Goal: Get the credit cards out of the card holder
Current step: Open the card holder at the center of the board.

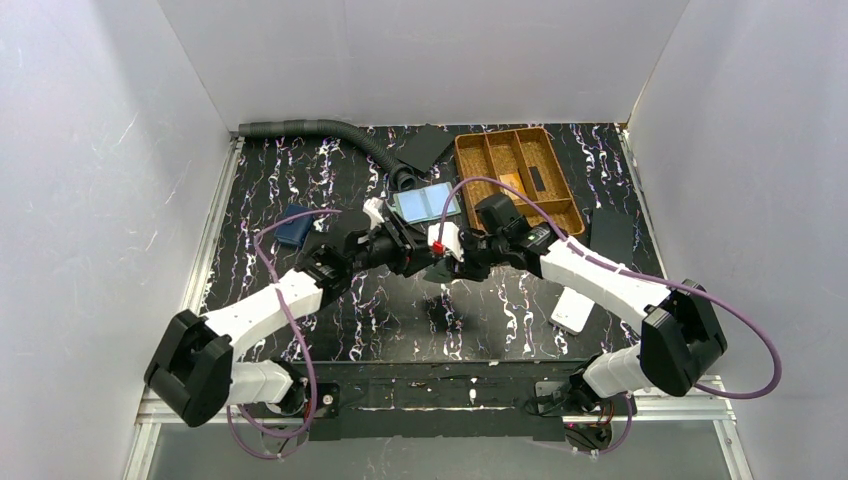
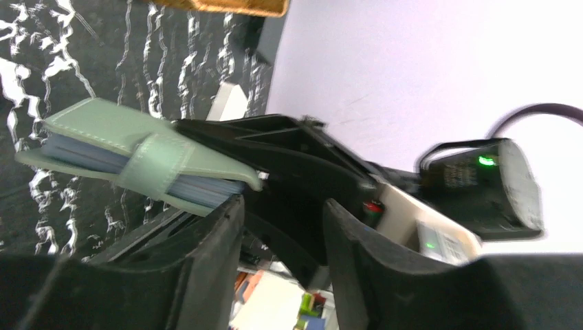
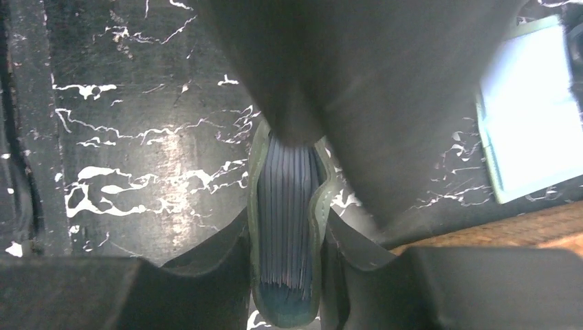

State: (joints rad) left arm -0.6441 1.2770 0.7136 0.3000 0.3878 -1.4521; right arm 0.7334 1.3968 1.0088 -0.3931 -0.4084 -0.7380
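Two holders: a closed card holder point(image 3: 287, 206) between the fingers of the right claw point(image 3: 287, 237), an open holder point(image 1: 425, 202) just beyond that claw; one wooden tray point(image 1: 500, 155) farther beyond; one grey hose point(image 1: 310, 127)

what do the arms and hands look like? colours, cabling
The left arm and right arm have white link shells, black joint housings, and a purple cable looping along each. The left hand and right hand are black with two blocky matte fingers.
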